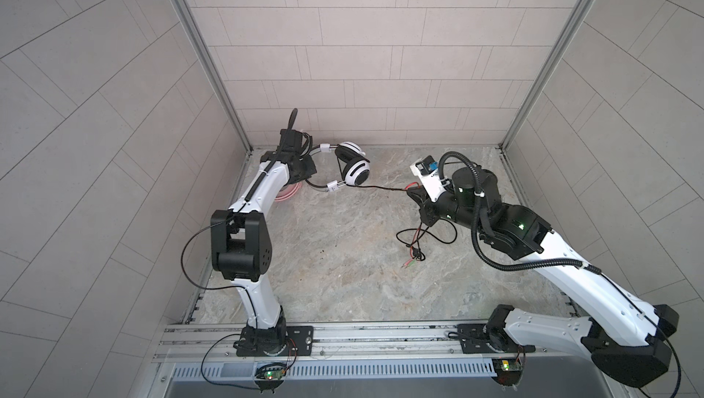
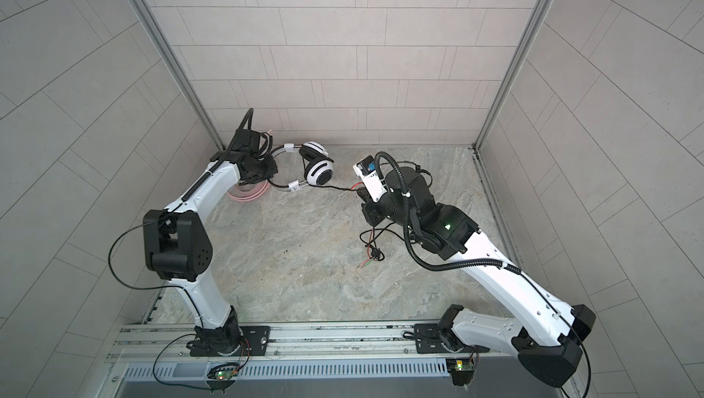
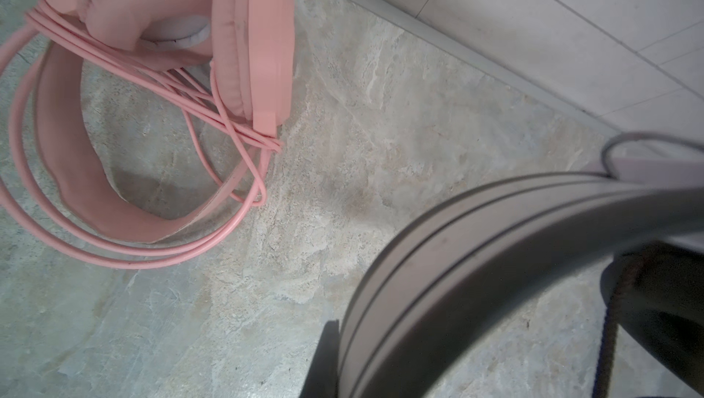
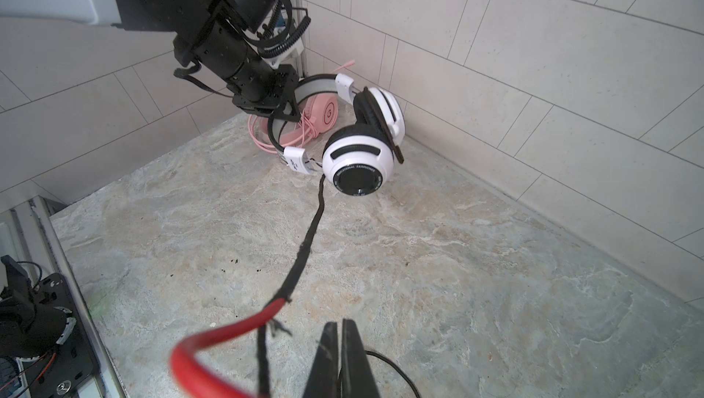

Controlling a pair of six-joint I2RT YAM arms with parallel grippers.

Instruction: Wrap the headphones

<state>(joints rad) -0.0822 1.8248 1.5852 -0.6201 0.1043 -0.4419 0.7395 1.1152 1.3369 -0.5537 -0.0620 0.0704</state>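
My left gripper point(image 1: 308, 170) is shut on the thin headband of the white-and-black headphones point(image 1: 356, 171), which hang off the table near the back left corner with the cups together point(image 4: 358, 156). Their black cable point(image 1: 381, 187) runs nearly taut to my right gripper point(image 1: 410, 193). That gripper's fingertips point(image 4: 340, 325) are pressed together, with a thin black strand coming out beside them. A red wire point(image 4: 228, 333) shows where the cable sheath is frayed. The pink headphones point(image 3: 171, 34) lie under the left arm, their pink cable looped around them.
The cable's loose end, with red and green wires point(image 1: 413, 253), lies tangled on the marble table point(image 1: 343, 262) below the right gripper. Tiled walls close the back and both sides. A metal rail point(image 1: 362, 335) carrying both arm bases runs along the front.
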